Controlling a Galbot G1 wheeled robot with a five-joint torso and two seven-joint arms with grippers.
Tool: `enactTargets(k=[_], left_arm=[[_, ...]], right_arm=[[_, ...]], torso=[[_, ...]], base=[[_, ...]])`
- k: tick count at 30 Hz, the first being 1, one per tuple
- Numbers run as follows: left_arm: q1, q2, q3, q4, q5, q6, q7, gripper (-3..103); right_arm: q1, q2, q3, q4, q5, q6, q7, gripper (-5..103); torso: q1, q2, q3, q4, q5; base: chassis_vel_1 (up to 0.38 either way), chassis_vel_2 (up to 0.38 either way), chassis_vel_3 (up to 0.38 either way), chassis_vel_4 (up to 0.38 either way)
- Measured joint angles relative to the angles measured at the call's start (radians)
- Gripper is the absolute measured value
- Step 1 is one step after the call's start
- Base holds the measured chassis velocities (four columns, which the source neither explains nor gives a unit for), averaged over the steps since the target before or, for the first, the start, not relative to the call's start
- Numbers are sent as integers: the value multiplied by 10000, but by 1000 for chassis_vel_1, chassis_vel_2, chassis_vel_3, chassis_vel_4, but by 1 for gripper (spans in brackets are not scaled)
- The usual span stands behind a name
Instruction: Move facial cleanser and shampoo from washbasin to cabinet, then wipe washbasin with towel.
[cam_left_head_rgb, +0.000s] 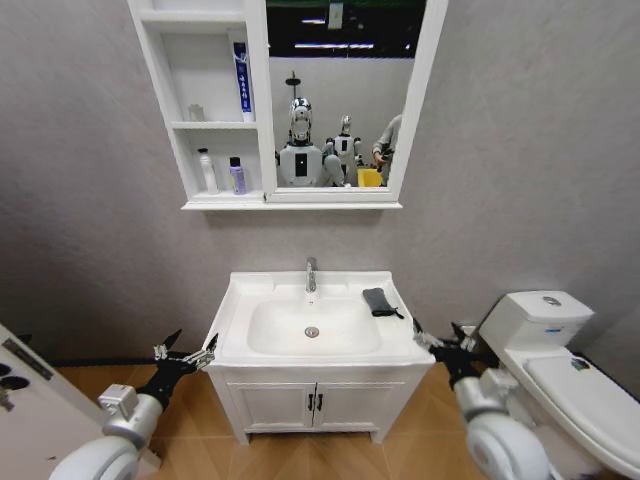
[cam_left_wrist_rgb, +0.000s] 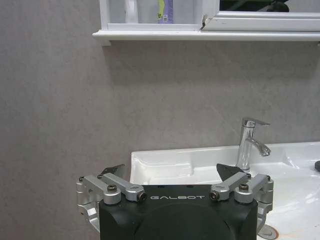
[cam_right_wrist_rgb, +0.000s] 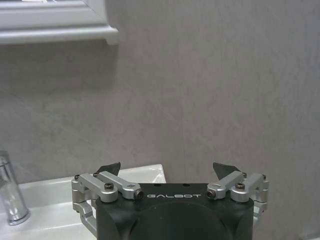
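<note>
My right hand (cam_left_head_rgb: 432, 335) hangs with its fingers spread wide and nothing in them, just off the right front corner of the washbasin (cam_left_head_rgb: 235, 318); my left hand (cam_left_head_rgb: 187, 352) is likewise spread and empty, low beside the washbasin's left front corner. Working outward from the right hand, the towel (cam_left_head_rgb: 378, 301) lies nearest, a dark folded cloth flat on the right rear rim, beside the tap (cam_left_head_rgb: 311, 274). The rim carries no bottles; two stand on the cabinet's (cam_left_head_rgb: 262, 100) bottom shelf and a tall blue tube on the shelf above, so I judge the moving is done and wiping is the step in hand. To do it well I would bring the right hand in from above the rim, drop straight onto the towel's middle, pinch through the whole fold so it doesn't unroll, and keep the wrist clear of the tap before sweeping into the bowl.
</note>
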Motion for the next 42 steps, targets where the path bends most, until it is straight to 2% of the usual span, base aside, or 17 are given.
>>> enactTargets(k=[1,3,4,6,8,12,20,28,32,40,42], left_arm=[[0,0,0,0,0,0,0,100],[-1,2,2,3,-3,3,-1,100],[-1,2,2,3,-3,3,-1,100],[-3,3,3,5,-6,5,-4,100],[-3,5,2,6,-7,5,-6,100],[-4,7,3,11,-11,10,-8,100],[-4,11,4,13,-16,12,-14,100],[-3,12,4,14,-18,12,-15,100],[-4,13,5,14,-18,12,-15,100],[-4,13,5,15,-18,12,-15,100],[-4,14,4,15,-18,13,-16,100]], right_arm=[[0,0,0,0,0,0,0,100],[1617,-240,-732,-1418,453,-383,-40,100],[1617,-240,-732,-1418,453,-383,-40,100],[2939,-126,-1692,-2770,355,-482,-221,100],[3219,-30,-1987,-3118,270,-490,-253,100],[4384,621,-3389,-4853,-216,-494,-362,100],[6131,1382,-4584,-6831,-1180,-268,-927,100],[6708,1802,-4964,-7929,-1403,-171,-1134,101],[6864,1997,-4977,-8454,-1421,-133,-1249,90],[7037,2331,-5016,-9203,-1589,-29,-1458,87],[7088,2377,-5022,-9393,-1639,-25,-1478,92]], torso=[[0,0,0,0,0],[1,0,1,0,0],[1,0,1,0,0],[0,0,0,1,-5],[1,0,0,1,-4],[0,0,-1,0,-2],[0,1,-2,0,-6],[-2,1,-2,0,-4],[-2,1,-3,-2,-4],[-2,2,-3,-1,-4],[-3,1,-3,-1,-4]], base=[[0,0,0,0],[0,0,0,0],[0,0,0,0],[0,0,0,0],[0,0,0,0],[0,0,0,0],[0,0,0,0],[0,0,0,0],[0,0,0,0],[0,0,0,0],[0,0,0,0]])
